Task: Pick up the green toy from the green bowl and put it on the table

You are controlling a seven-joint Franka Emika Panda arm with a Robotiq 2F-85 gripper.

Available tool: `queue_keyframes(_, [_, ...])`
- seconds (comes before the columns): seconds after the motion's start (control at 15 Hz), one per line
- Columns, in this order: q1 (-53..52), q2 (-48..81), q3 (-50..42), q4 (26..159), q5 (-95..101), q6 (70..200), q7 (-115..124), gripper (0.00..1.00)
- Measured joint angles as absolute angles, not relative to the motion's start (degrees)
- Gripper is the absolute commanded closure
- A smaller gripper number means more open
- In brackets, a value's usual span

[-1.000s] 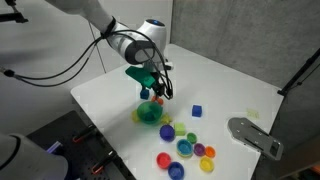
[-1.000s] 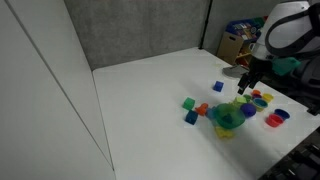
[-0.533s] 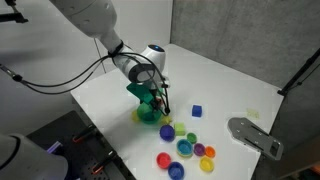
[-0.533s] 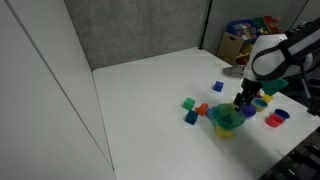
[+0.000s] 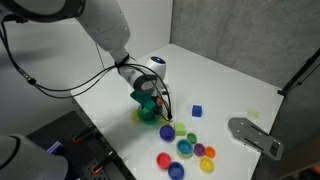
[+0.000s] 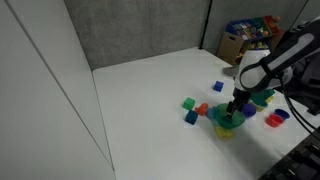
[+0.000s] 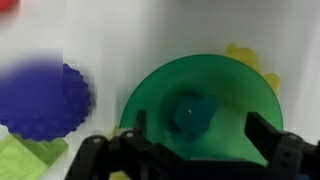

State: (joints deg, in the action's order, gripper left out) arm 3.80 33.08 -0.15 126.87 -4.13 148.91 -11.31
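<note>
The green bowl (image 7: 200, 105) fills the middle of the wrist view; it also shows in both exterior views (image 5: 148, 113) (image 6: 226, 121) on the white table (image 5: 215, 75). A small dark blue-green lump, the green toy (image 7: 190, 112), lies at the bowl's bottom. My gripper (image 7: 198, 128) is open and down over the bowl, one finger at each side of the toy, with nothing held. In the exterior views the gripper (image 5: 156, 108) (image 6: 235, 108) hides the toy.
A blue ridged cup (image 7: 42, 98) lies left of the bowl and a yellow piece (image 7: 252, 62) sticks out behind it. Several coloured cups (image 5: 190, 150) lie near the table's edge. A blue cube (image 5: 197, 111) and small blocks (image 6: 190, 108) lie nearby.
The gripper has come down from above the bowl to the bowl itself, and the arm has bent lower over the table.
</note>
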Motion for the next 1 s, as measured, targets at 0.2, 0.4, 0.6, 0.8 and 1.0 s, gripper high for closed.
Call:
queue_keyframes(0.2, [3.8,35.4,0.2,125.0,-3.7,149.8,-11.3,0.0])
queue_keyframes(0.4, [3.7,37.5,0.4,123.5,-2.8,150.0,-11.3,0.26])
queue_keyframes(0.6, [3.7,39.2,0.8,122.4,-2.3,150.0,-11.3,0.51])
queue_keyframes(0.8, [3.5,39.8,1.0,121.7,-1.7,149.8,-11.3,0.75])
queue_keyframes(1.0, [3.1,39.8,1.1,120.8,-1.6,148.4,-11.2,0.91])
